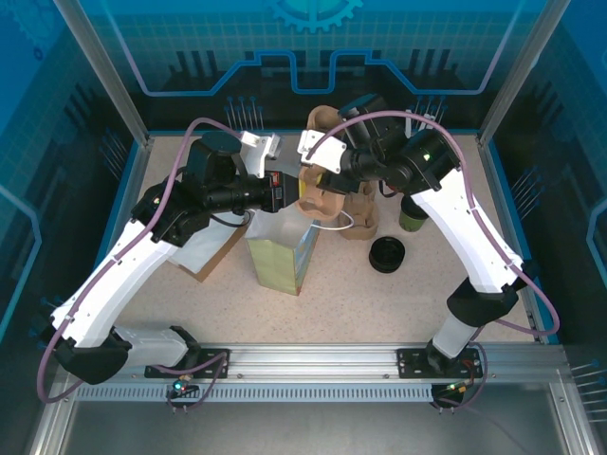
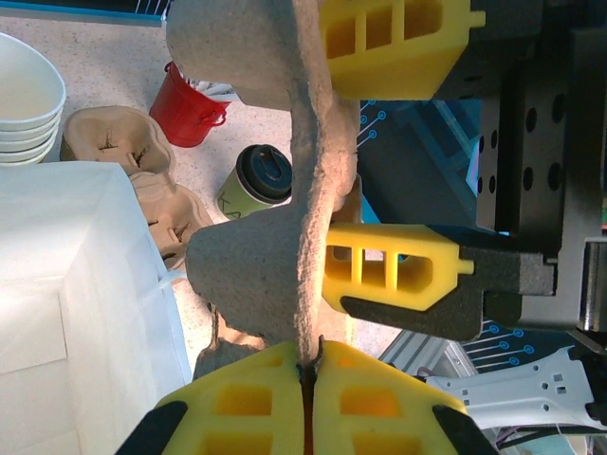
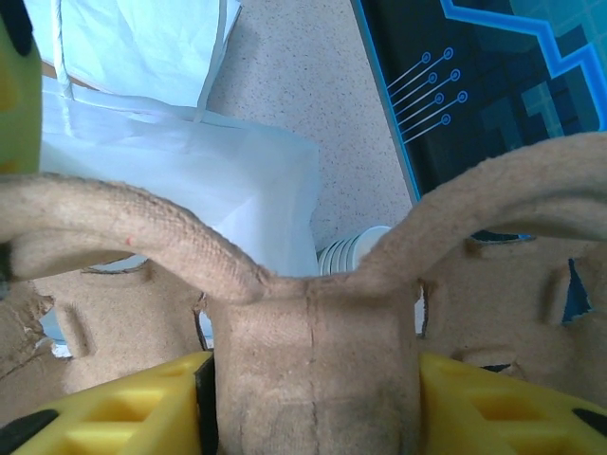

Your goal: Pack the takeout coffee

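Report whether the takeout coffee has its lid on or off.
On. In the left wrist view, the black lid covers the whole top of the takeout coffee.

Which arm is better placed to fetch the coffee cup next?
Right, probably: the takeout coffee stands on that side. But the left tool and right tool both clamp the pulp carrier.

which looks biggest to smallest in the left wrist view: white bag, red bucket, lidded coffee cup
1. white bag, by far, though it sits nearest the camera.
2. red bucket and lidded coffee cup look about alike, so no ranking between them.
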You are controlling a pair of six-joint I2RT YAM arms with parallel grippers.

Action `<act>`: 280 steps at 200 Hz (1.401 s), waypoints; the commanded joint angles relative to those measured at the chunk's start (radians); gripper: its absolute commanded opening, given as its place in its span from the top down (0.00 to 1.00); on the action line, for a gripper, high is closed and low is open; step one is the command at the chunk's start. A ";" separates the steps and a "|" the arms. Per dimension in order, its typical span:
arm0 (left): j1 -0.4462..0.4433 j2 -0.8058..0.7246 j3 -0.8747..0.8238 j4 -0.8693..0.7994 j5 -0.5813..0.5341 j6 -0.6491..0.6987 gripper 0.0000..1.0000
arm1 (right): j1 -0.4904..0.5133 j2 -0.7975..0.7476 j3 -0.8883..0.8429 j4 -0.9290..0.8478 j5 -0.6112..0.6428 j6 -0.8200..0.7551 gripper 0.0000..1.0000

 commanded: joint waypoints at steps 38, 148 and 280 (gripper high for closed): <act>-0.009 -0.023 -0.010 0.024 -0.020 -0.011 0.92 | -0.002 -0.019 -0.008 0.019 -0.044 0.019 0.54; 0.019 -0.117 0.057 -0.129 -0.210 0.008 0.42 | -0.042 -0.059 -0.067 0.040 -0.045 0.053 0.55; 0.308 -0.262 -0.028 -0.449 -0.225 -0.123 0.27 | -0.074 -0.219 -0.248 0.199 -0.143 0.215 0.56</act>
